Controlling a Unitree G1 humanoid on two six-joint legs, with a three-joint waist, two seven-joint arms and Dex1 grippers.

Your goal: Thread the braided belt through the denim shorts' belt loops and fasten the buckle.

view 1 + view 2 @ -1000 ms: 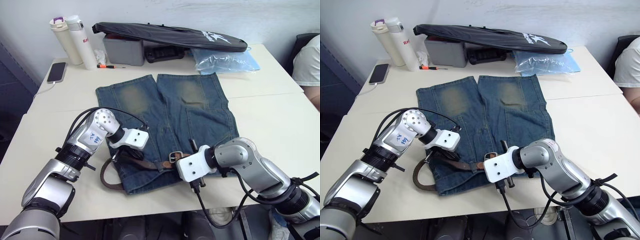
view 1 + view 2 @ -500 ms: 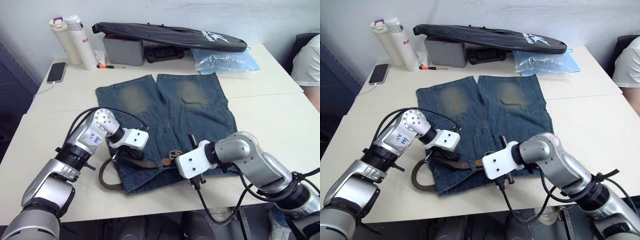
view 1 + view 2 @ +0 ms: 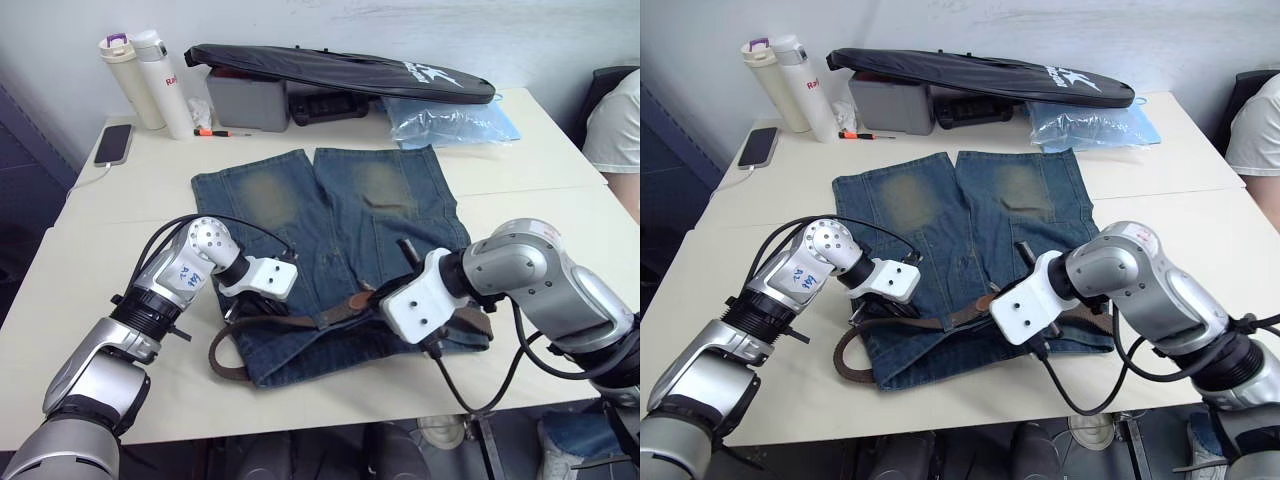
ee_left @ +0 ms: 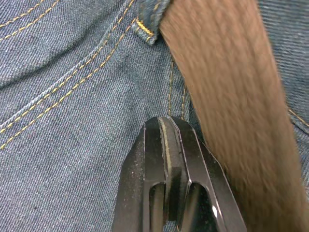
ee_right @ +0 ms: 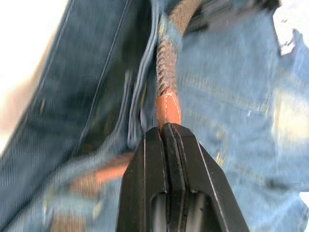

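Braided belt [image 3: 300, 322]: brown woven strap lying across the waistband of the denim shorts [image 3: 335, 230], near the table's [image 3: 560, 225] front edge. A stretch of it curls in a loop off the shorts' left side onto the bare tabletop.

Right gripper [image 5: 166, 129]: fingers closed on the belt's tan leather end piece, stitched along its edge. From the pinch the plaited strap runs straight away over the denim.

Left gripper [image 4: 167, 126]: fingers pressed together on the denim; whether they pinch cloth cannot be told. The belt passes just beside them and slips under a belt loop [image 4: 150, 14].

Denim shorts: blue twill with orange double stitching and faded yellowish patches on both legs. They lie flat at mid-table, waistband toward the front edge.

Belt texture: coarse weave, matte, darker than its leather tip.
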